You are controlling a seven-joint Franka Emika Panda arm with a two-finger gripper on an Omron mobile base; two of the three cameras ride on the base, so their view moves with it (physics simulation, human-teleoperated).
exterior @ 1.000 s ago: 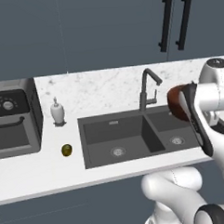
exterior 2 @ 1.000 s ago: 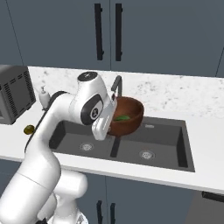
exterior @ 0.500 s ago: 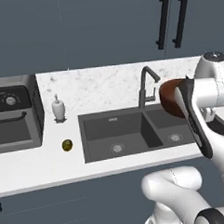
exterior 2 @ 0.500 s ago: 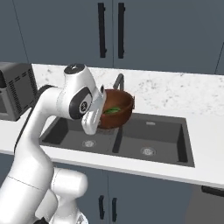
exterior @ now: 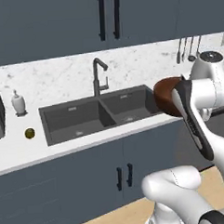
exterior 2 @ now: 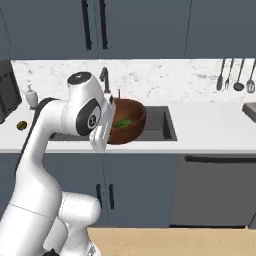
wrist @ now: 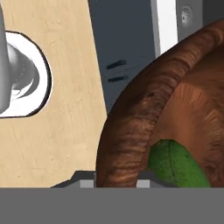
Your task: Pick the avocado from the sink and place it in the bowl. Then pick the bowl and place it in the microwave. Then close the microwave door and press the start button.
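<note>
Open air around the lifted bowl (exterior 2: 127,120); faucet (exterior 2: 104,78) just behind.

Kitchen: sink (exterior: 100,113), faucet (exterior: 99,76), marble counter (exterior 2: 210,120), blue-grey cabinets (exterior: 44,24).

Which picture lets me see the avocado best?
The hand view: the avocado is big and green inside the bowl. The right base view shows it as a small green patch. In the left base view the bowl hides it.

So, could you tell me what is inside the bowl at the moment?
The avocado lies inside the bowl, green against the brown inner wall; it also shows in the right base view. In the hand view the gripper covers its lower part and the bowl's bottom.
</note>
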